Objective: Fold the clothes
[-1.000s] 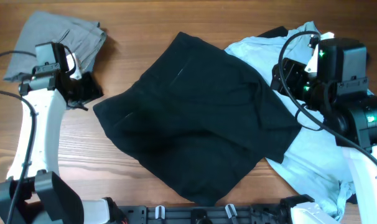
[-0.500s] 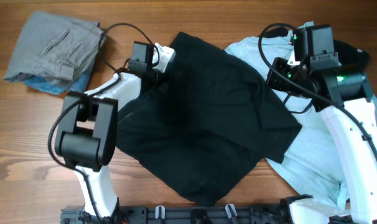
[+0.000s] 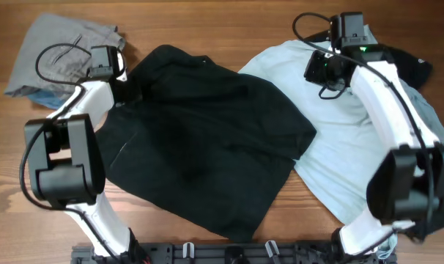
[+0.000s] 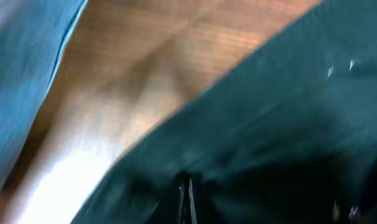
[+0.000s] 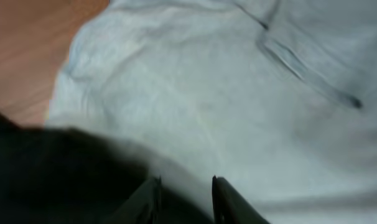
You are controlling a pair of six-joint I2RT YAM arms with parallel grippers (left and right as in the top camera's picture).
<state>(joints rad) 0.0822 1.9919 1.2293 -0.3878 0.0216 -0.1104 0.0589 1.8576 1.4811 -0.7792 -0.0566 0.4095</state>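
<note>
Five pieces of cloth lie on the wooden surface (image 3: 229, 29). One black garment (image 3: 207, 139) is spread across the middle, reaching toward the near edge. One pale blue shirt (image 3: 339, 147) lies right of it, partly under its right edge. One folded grey piece (image 3: 53, 44) sits in the far-left corner on a blue piece (image 3: 33, 95), and one dark piece (image 3: 416, 67) lies at the far-right corner. Bare wood shows at the far edge's middle and the near-left corner. The left pincer (image 3: 127, 88) sits at the black garment's far-left edge. Its view is blurred, but it is closed on the cloth. The right pincer (image 3: 319, 70) hangs over the shirt's far edge, fingers (image 5: 224, 196) parted and released.
</note>
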